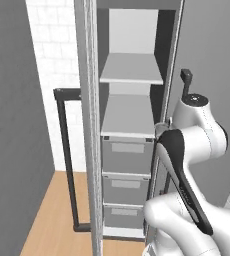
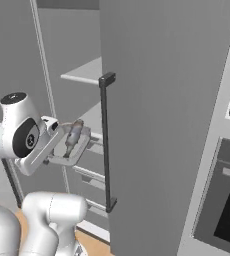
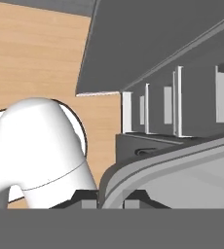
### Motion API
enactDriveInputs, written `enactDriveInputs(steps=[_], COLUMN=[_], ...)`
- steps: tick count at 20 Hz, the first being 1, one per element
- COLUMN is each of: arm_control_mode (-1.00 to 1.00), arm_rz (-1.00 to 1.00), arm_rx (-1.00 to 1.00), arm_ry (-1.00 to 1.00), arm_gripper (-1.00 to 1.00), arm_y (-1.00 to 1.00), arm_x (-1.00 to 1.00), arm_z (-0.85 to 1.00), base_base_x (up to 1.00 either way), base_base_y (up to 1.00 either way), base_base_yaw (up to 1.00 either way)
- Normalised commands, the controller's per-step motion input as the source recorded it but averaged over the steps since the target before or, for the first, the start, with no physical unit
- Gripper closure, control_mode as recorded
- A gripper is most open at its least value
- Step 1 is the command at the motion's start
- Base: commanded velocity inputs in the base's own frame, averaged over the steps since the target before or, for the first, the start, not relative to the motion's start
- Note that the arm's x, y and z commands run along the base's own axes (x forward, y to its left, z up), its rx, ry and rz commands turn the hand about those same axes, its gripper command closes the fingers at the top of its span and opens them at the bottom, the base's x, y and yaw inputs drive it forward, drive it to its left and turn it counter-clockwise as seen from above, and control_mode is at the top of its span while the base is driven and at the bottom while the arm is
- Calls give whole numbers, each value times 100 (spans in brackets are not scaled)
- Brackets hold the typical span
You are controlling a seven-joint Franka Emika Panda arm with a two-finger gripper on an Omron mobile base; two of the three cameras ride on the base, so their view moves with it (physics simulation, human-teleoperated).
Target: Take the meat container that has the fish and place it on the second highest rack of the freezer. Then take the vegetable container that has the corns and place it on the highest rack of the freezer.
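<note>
At the open freezer [image 1: 129,150], the gripper [image 2: 57,137] was clamped tight on the rim of the tray [image 2: 73,150] carrying the fish [image 2: 73,136], level before the second rack [image 1: 128,116], likely to keep the fish aboard.

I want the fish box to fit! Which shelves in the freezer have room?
Both shelves look bare: the highest rack and the second highest rack, just above the drawers. It is tight by the doorway, where the claw holds the fish tray.
</note>
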Motion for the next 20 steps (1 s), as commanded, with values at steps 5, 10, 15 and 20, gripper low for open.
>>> enactDriveInputs(steps=[5,10,15,20], arm_control_mode=[100,100,100,100], arm_rz=[0,0,0,0], arm_rx=[0,0,0,0], arm_ry=[0,0,0,0], arm_gripper=[100,100,100,100], arm_y=[0,0,0,0], arm_x=[0,0,0,0], arm_z=[0,0,0,0], base_base_x=[56,28,37,40], base_base_y=[12,41,27,30], base_base_yaw=[-10,-16,-14,-12])
